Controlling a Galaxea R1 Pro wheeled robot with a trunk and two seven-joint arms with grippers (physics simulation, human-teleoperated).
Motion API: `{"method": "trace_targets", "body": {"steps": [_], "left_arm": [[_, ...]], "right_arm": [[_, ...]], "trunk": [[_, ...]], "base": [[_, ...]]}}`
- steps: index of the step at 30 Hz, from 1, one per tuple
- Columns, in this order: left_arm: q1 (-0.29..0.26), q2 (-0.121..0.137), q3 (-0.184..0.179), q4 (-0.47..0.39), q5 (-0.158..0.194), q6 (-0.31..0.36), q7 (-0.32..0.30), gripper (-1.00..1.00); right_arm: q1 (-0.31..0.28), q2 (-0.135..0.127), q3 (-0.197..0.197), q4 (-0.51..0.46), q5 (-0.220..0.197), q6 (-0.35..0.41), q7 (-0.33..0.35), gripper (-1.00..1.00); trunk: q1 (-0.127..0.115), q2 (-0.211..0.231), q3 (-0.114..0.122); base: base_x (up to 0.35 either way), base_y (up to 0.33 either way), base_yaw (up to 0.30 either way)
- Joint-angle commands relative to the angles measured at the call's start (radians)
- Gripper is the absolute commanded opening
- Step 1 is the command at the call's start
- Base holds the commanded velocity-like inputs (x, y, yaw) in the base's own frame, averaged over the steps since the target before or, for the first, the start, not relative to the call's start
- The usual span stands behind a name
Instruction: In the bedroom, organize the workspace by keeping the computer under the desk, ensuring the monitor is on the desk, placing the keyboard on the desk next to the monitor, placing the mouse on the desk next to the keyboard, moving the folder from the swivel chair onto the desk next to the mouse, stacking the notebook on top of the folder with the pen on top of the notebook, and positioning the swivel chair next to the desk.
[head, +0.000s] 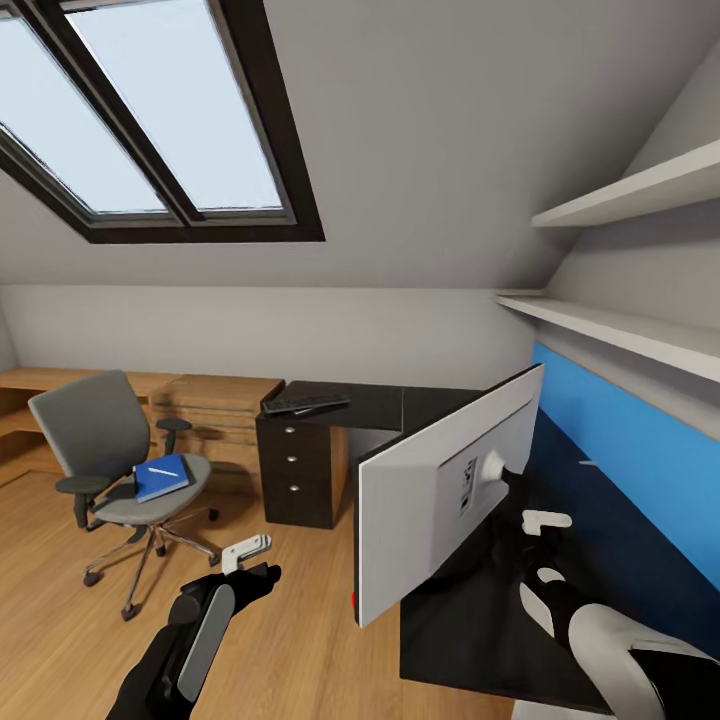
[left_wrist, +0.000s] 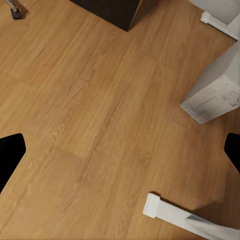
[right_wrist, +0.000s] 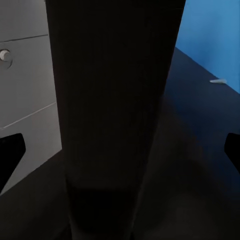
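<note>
The monitor (head: 440, 495) shows its white back and stands tilted over the black desk (head: 385, 405). My right gripper (head: 543, 545) is open behind it. In the right wrist view its dark fingertips (right_wrist: 10, 155) stand either side of the monitor's dark neck (right_wrist: 115, 100) without touching. The keyboard (head: 305, 403) lies on the desk's far left end. On the swivel chair (head: 100, 435) rests the blue folder (head: 162, 478) with a slim white pen (head: 164, 470) on top. My left gripper (head: 250, 560) hangs open over the floor. The computer (left_wrist: 210, 97) stands on the floor. Mouse and notebook are out of view.
A light wooden chest (head: 220, 400) runs along the back wall behind the chair. Black drawers (head: 295, 460) close the desk's left end. A blue panel (head: 640, 450) backs the desk, with white shelves (head: 620, 330) above. A small pale object (head: 590, 463) lies on the desk.
</note>
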Motion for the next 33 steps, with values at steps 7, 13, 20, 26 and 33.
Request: {"method": "trace_targets", "body": {"steps": [7,13,20,26,33], "left_arm": [[-0.001,-0.001,0.001,-0.001,0.011,0.004,0.008,1.0],[-0.001,-0.001,0.001,-0.001,0.011,0.003,0.007,1.0],[-0.001,-0.002,0.001,-0.001,0.011,0.004,0.008,1.0],[-0.001,-0.002,0.001,-0.001,0.011,0.004,0.008,1.0],[-0.001,-0.001,0.001,-0.001,0.011,0.004,0.007,1.0]], "right_arm": [[-0.001,0.0,-0.006,0.001,0.004,-0.004,0.0,1.0],[-0.001,0.0,-0.006,0.001,0.004,-0.004,0.0,1.0],[-0.001,0.0,-0.006,0.001,0.004,-0.004,0.0,1.0],[-0.001,0.0,-0.005,0.001,0.004,-0.004,0.0,1.0],[-0.001,0.0,-0.005,0.001,0.004,-0.004,0.0,1.0]], "trunk": [[0.0,-0.001,-0.002],[0.0,-0.001,-0.002],[0.0,-0.001,-0.002],[0.0,-0.001,-0.002],[0.0,-0.001,-0.002]], "base": [[0.007,0.0,0.0],[0.032,0.0,0.0],[0.01,0.0,0.0],[0.001,0.0,0.0],[0.051,0.0,0.0]]}}
